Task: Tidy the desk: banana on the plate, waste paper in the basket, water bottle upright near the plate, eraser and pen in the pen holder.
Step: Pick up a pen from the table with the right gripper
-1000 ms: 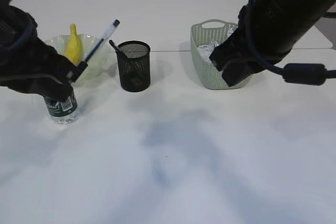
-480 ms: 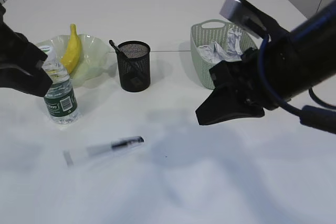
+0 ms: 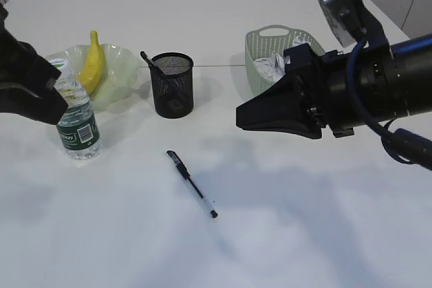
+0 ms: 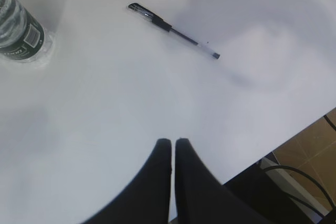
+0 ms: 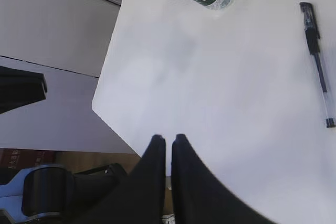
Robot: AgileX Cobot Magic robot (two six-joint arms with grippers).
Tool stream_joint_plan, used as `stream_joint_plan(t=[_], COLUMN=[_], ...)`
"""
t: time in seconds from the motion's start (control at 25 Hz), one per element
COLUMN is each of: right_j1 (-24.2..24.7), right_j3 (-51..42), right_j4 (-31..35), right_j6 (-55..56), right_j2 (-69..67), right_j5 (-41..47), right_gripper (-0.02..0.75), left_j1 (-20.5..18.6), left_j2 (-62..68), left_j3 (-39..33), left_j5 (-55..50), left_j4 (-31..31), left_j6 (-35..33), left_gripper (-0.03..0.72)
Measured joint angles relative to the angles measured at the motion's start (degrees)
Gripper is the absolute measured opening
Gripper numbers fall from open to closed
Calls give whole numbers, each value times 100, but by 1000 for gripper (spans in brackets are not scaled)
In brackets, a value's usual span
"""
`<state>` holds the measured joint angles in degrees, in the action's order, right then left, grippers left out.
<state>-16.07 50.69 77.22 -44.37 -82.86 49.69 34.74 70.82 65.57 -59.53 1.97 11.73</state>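
A black pen [image 3: 192, 183] lies flat in the middle of the white table, also seen in the left wrist view [image 4: 173, 30] and right wrist view [image 5: 317, 61]. The banana [image 3: 92, 65] lies on the green plate [image 3: 121, 75]. The water bottle [image 3: 77, 123] stands upright in front of the plate. The black mesh pen holder [image 3: 173, 85] has another pen in it. Crumpled paper [image 3: 272, 65] sits in the green basket [image 3: 266, 99]. My left gripper [image 4: 172, 142] is shut and empty, beside the bottle. My right gripper [image 5: 167, 139] is shut and empty above the table. No eraser shows.
My left arm [image 3: 27, 85] fills the left edge next to the bottle. My right arm [image 3: 351, 89] reaches from the right across the front of the basket. The table's front edge [image 4: 273, 145] shows in the left wrist view.
A second ago my left gripper held the pen up by the plate; now the pen lies on the table's middle. My right arm has swung from the basket leftward over the table.
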Motion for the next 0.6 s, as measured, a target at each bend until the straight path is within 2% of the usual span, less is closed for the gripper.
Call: stream_joint_plan(t=[0.6], right_j1=[0], right_j3=[-3], right_j4=[0], right_j6=[-161], right_j2=[0], right_j5=[0], right_gripper=[19], left_j1=[0], left_j2=[0], left_j3=[0], left_j5=[0], left_j4=[0], left_j6=[-8], left_gripper=[-12])
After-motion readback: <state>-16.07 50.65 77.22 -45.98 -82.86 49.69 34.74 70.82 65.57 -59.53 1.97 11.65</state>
